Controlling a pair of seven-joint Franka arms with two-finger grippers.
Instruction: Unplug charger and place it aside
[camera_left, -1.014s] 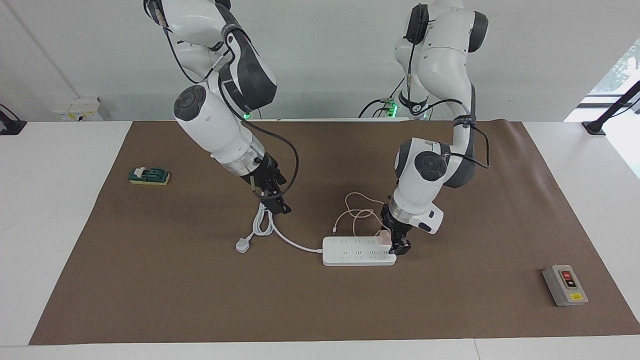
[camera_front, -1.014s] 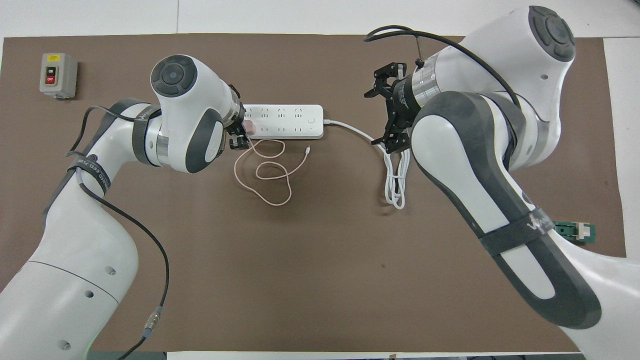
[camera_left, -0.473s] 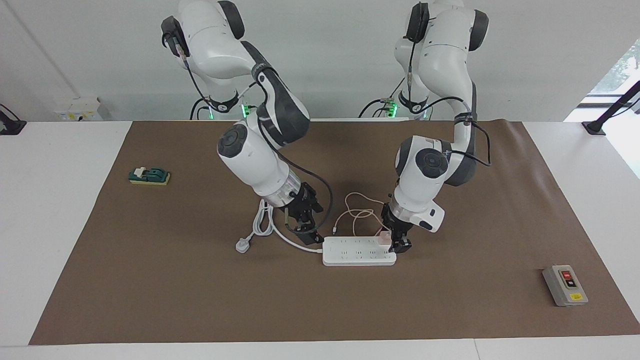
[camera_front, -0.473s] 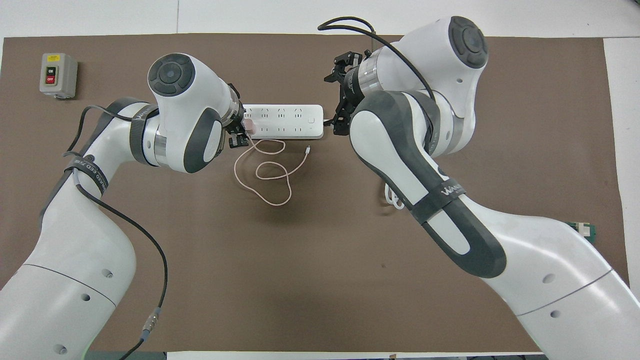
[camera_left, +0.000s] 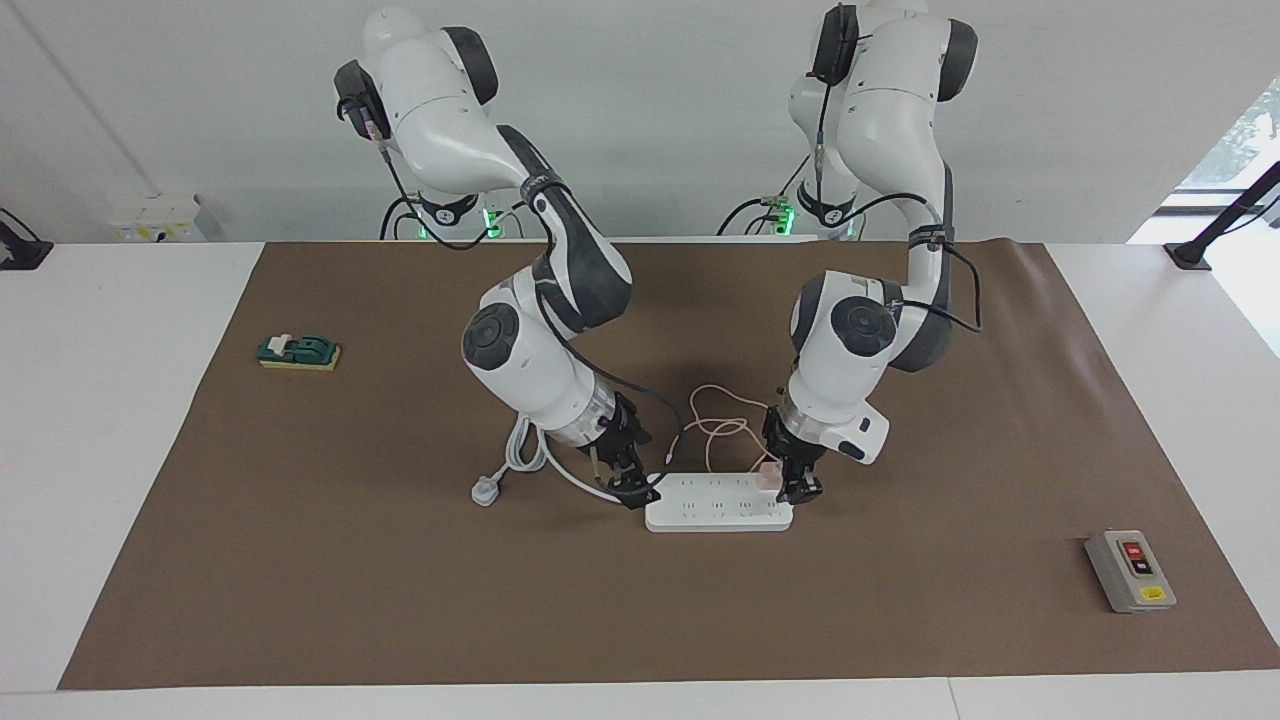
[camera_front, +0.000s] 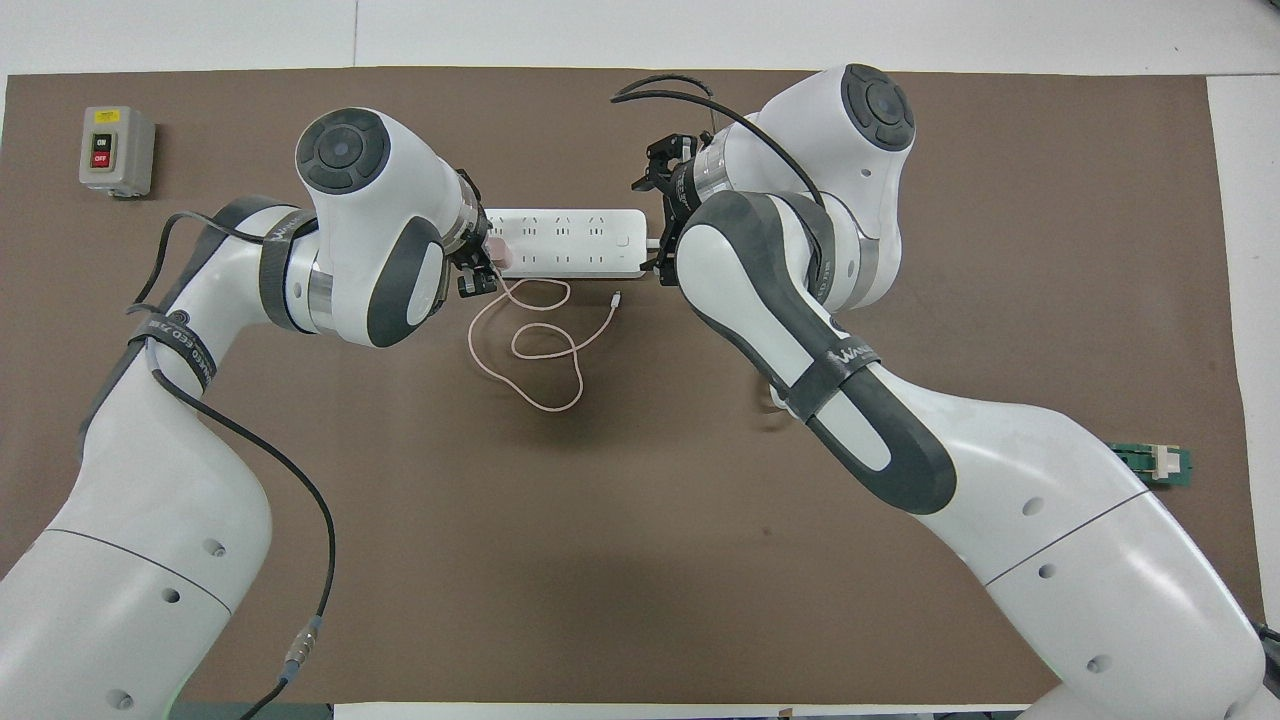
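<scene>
Pink cable loops lie on the brown mat nearer to the robots than the white power strip, running up to the small pink charger, which sits plugged into the strip at the end toward the left arm's side. The left pincer is down at that end with the charger between its fingers, which are still part open. The right pincer is low at the strip's cord end, touching or almost touching it; it stands wide open. The thick white cord and its plug lie beside it. A grey switch box sits farther out on the surface.
</scene>
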